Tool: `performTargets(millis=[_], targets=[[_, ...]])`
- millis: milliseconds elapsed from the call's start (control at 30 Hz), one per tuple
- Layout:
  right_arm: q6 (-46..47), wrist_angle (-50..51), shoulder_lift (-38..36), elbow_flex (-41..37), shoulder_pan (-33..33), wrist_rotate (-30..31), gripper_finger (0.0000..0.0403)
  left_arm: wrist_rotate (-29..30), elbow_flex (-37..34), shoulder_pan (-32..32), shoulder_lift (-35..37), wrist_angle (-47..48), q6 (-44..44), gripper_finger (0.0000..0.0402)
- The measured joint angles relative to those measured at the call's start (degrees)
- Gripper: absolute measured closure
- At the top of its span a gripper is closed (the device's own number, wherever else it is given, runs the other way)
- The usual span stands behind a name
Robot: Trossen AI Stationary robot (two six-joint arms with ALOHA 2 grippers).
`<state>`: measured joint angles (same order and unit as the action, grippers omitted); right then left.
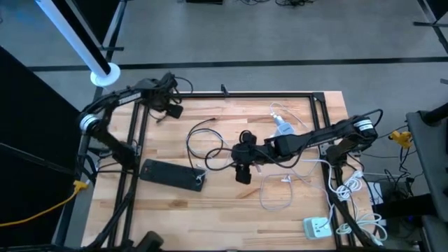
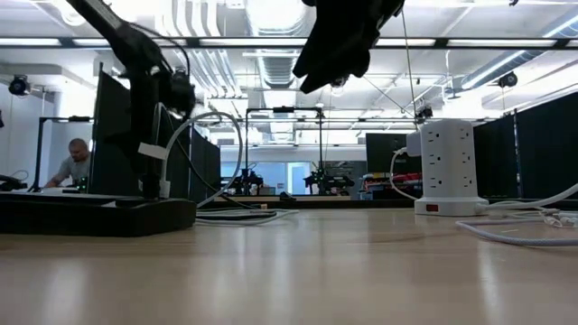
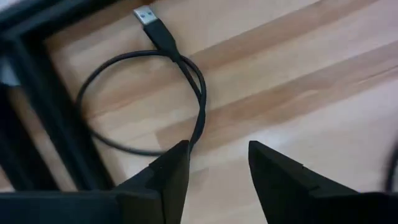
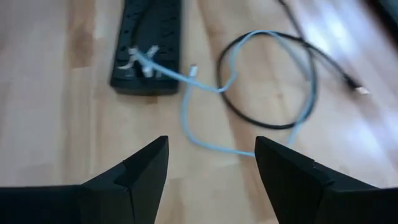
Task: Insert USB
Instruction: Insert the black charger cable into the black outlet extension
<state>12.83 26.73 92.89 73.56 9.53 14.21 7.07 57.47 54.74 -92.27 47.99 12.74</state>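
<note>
The wooden tabletop carries a black power strip near its left edge, with a black USB cable looped just beside it. A white tower socket stands near the far edge, white cables lie toward the right edge, and a white adapter sits at the near right corner.

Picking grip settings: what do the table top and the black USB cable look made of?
Table top: pale wood, seemingly butcher-block with a smooth satin finish; plank seams and grain show. Black USB cable: flexible matte jacket, likely rubber or plastic, looped loosely; its plug tip looks like bright metal.
</note>
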Motion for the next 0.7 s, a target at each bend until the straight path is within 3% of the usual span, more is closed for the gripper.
performTargets(millis=[400, 567, 700], targets=[[0.03, 5.20, -1.43, 0.07, -1.06, 0.99, 0.0167, 3.54, 0.31, 0.83, -10.72, -5.63, -1.41, 0.0298], [-2.18, 6.35, -1.71, 0.07, -1.46, 0.93, 0.0174, -1.88, 0.22, 0.95, -10.39, -6.15, -4.31, 0.0387], [-6.42, 7.02, -3.42, 0.32, -2.60, 0.88, 0.0184, -8.13, -0.28, -0.21, -5.61, -6.56, -6.42, 0.0399]])
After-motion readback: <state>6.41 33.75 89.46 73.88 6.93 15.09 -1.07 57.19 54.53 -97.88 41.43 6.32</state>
